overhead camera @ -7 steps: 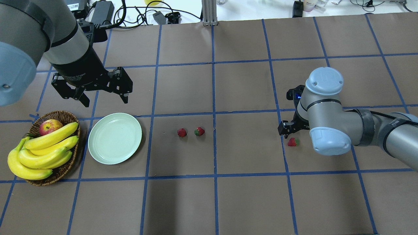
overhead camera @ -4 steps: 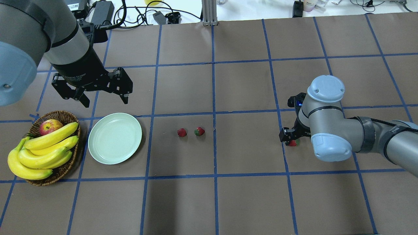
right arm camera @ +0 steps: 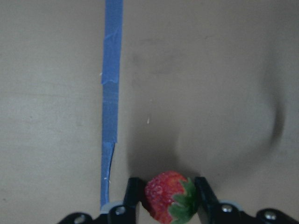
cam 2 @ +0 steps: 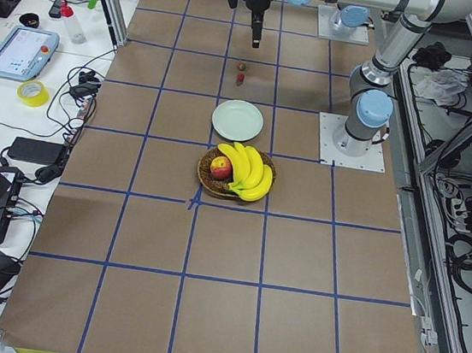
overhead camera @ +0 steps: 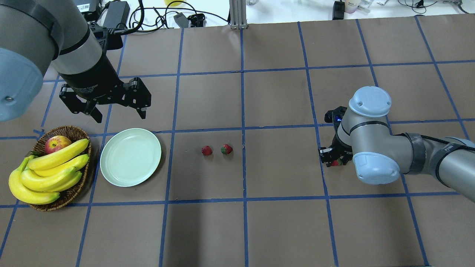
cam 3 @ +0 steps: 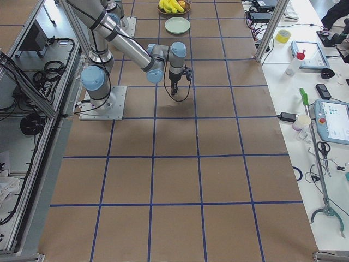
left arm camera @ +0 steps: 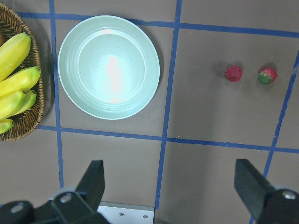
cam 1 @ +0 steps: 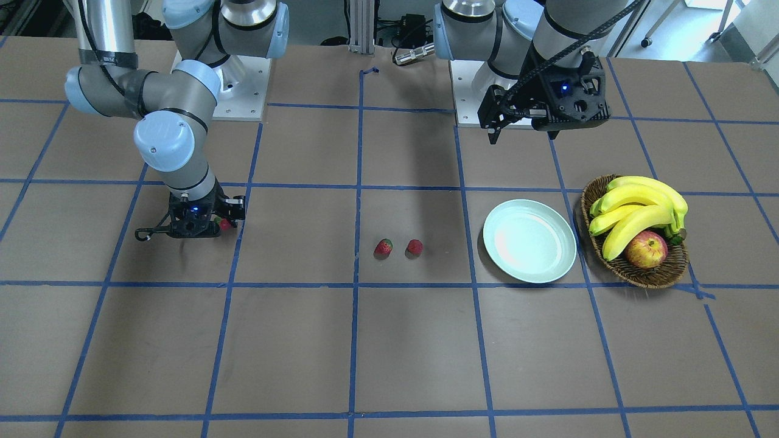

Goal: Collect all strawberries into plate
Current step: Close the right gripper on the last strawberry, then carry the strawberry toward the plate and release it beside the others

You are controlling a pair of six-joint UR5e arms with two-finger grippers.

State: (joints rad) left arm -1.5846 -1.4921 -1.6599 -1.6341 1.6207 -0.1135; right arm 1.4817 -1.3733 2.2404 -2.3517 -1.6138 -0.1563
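A brown wicker basket (overhead camera: 69,128) stood on the table (overhead camera: 282,230), lower than the left gripper (overhead camera: 120,115) and off to its left side. It held a bunch of yellow bananas (overhead camera: 52,168), some of which reached out over its rim, and a red-yellow apple (overhead camera: 57,144) touching them. The table was covered in brown paper divided into squares by blue tape (overhead camera: 243,200). Beyond the gripper, past the table's far edge, black cables (overhead camera: 148,18) and a black power adapter (overhead camera: 115,13) lay on a white surface.

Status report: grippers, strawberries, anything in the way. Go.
Left gripper open, hovering near the plate. Right gripper closing on one strawberry. Two strawberries loose mid-table, plate empty. Nothing between them and plate.
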